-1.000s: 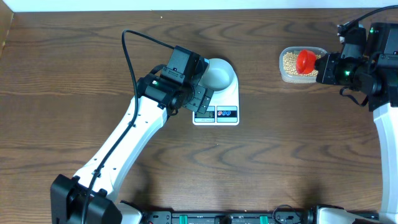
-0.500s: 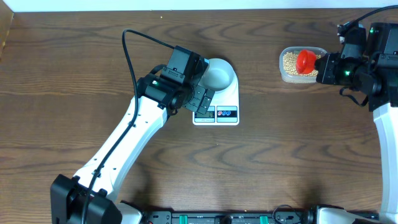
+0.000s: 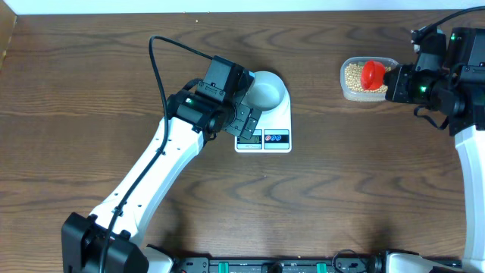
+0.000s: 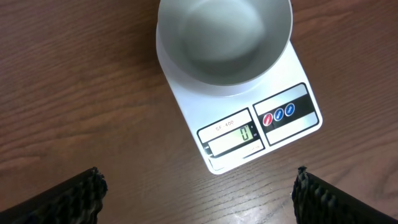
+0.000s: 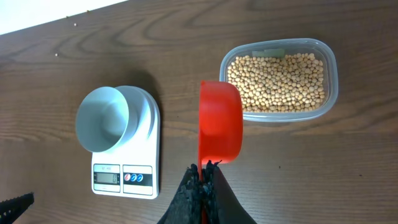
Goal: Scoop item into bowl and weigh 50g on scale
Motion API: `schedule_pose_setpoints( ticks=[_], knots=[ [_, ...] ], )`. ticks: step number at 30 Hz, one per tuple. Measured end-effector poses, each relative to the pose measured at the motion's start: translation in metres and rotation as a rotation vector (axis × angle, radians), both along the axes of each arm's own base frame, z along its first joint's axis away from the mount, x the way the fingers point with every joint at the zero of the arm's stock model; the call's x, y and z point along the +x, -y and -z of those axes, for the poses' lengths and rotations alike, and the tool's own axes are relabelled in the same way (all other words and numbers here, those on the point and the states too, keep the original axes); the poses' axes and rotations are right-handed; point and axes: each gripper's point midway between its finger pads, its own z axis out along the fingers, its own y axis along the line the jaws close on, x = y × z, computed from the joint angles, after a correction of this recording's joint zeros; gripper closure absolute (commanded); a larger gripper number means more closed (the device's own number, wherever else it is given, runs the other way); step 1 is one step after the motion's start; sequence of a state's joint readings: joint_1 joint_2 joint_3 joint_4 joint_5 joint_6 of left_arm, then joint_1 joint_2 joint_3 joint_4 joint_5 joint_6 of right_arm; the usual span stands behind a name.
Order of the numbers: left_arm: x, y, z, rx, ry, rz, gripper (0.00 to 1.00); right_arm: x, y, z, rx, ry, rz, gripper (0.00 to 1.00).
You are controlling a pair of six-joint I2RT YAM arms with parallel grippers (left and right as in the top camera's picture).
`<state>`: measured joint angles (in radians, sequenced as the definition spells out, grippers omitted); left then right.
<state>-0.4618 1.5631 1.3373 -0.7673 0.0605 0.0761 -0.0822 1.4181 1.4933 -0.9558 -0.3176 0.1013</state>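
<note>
Nothing moved in 1 s: R jaws pinch red plastic scoop [image 5: 219, 124], L jaws spread; pale round bowl [image 4: 224, 37] empty, so scooping not begun.

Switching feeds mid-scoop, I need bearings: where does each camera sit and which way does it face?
Overhead: above the table, looking straight down; left arm, right arm, scale, tub.
Left wrist: looks down on bowl and scale; left gripper open, fingertips at bottom corners.
Right wrist: faces beans past scoop in shut right gripper.
Shared: all show bowl on scale.
</note>
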Motion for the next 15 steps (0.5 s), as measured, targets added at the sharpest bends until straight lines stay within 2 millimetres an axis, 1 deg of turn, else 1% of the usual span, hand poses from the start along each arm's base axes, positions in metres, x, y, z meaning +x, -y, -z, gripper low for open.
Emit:
schedule_pose_setpoints(
  ticks=[4, 8, 12, 15],
  knots=[
    [0.000, 0.000, 0.000, 0.000, 0.000, 0.000, 0.02, 0.001, 0.001, -0.001, -0.001, 0.007, 0.001, 0.99],
    [0.000, 0.000, 0.000, 0.000, 0.000, 0.000, 0.02, 0.006, 0.009, -0.002, -0.001, 0.010, 0.023, 0.99],
    [0.000, 0.000, 0.000, 0.000, -0.001, 0.000, 0.02, 0.026, 0.026, -0.005, -0.009, 0.025, 0.053, 0.99],
    [0.000, 0.000, 0.000, 0.001, -0.001, 0.000, 0.02, 0.040, 0.036, 0.004, -0.023, 0.011, 0.053, 0.99]
  ],
)
